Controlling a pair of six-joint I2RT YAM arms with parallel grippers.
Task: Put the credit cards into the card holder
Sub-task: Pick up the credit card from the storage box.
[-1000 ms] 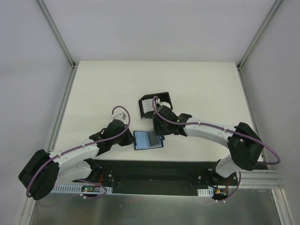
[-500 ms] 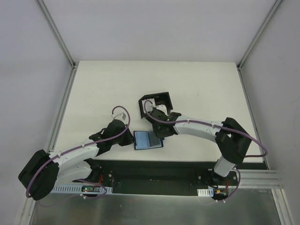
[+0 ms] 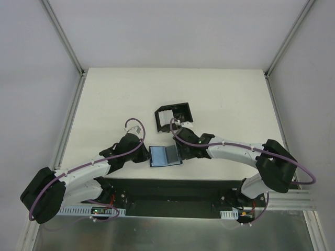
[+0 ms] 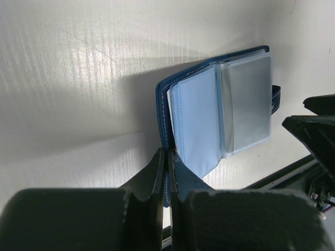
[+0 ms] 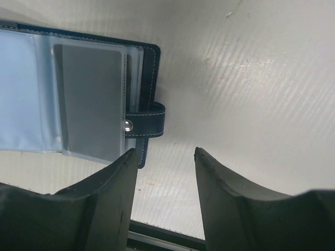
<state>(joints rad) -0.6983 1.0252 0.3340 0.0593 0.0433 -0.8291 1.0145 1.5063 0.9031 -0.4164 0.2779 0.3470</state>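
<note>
Card holder (image 3: 165, 156) lies open on the table (image 3: 115, 99), near its front edge and right between my two sets of fingers. My left fingers (image 3: 145, 156) are clenched on the rim of its dark blue cover at the left side. The stitched edge is pinched thin between them, and the pale blue sleeves fan away from that grip. My right fingers (image 3: 183, 151) are spread apart with nothing between them, just off the holder's right edge. Its snap strap (image 5: 146, 123) sticks out toward their gap, closer to one finger, and I cannot tell whether that finger touches the sleeves. One grey credit card (image 5: 91, 99) sits inside the clear sleeve next to the strap. Behind the holder, apart from it, stands a black box (image 3: 172, 116).
</note>
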